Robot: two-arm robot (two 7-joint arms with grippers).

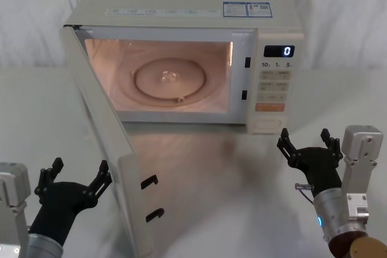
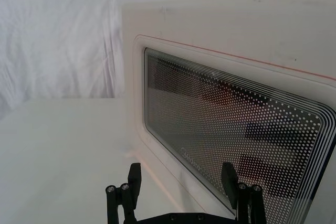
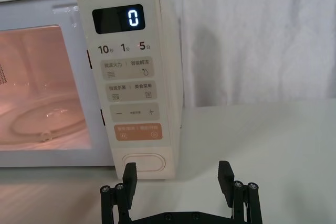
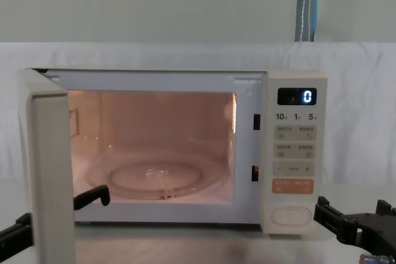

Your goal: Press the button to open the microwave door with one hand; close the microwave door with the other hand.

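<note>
Both the left gripper (image 1: 74, 176) and right gripper (image 1: 306, 142) hold jaws wide apart, empty, touching nothing

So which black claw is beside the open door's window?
The left black claw, open, beside the cream microwave door; the right black claw faces the cream pill-shaped button.

A white counter (image 1: 199, 167) carried the microwave (image 1: 187, 4), which sat at twelve o'clock, toward the counter's far edge, door (image 1: 106, 143) swung open.
</note>
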